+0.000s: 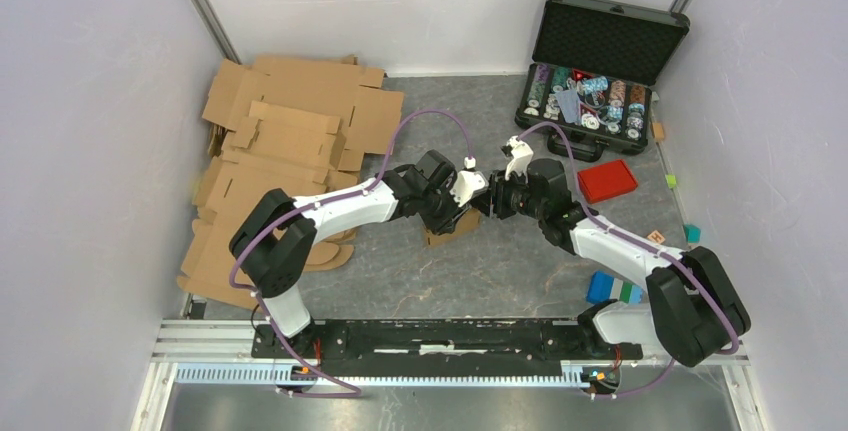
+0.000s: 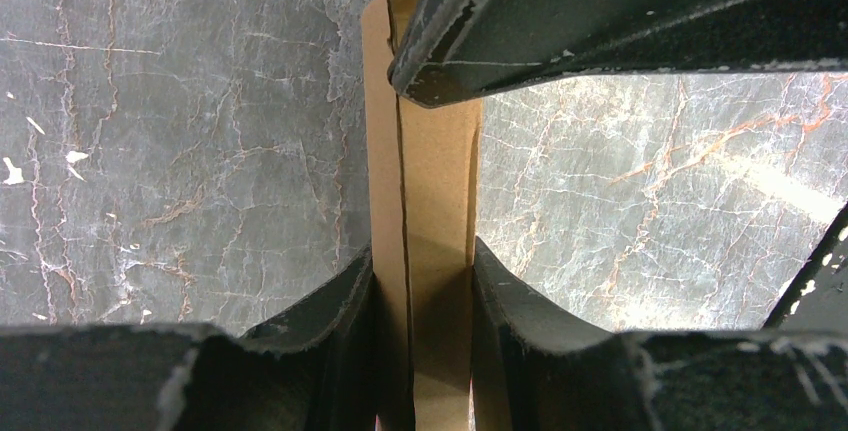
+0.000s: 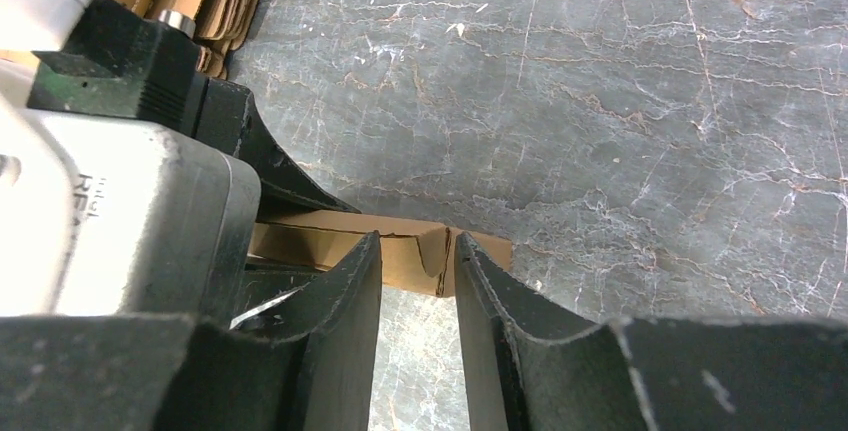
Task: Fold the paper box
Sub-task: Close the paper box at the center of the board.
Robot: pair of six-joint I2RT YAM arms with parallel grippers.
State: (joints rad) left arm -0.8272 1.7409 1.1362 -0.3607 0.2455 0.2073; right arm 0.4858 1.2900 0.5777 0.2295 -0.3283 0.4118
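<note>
Paper box [image 2: 425, 181] sits mid-table [image 1: 480, 281], clamped edge-on in the left gripper [image 2: 422, 271], apparently to steady it for folding. Right gripper [image 3: 418, 251] is part-open and holds nothing, just right of the box, likely about to push a flap.

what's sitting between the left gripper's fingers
The paper box: its brown cardboard is clamped between the fingers of the left gripper, touching both. The left wrist view shows it.
</note>
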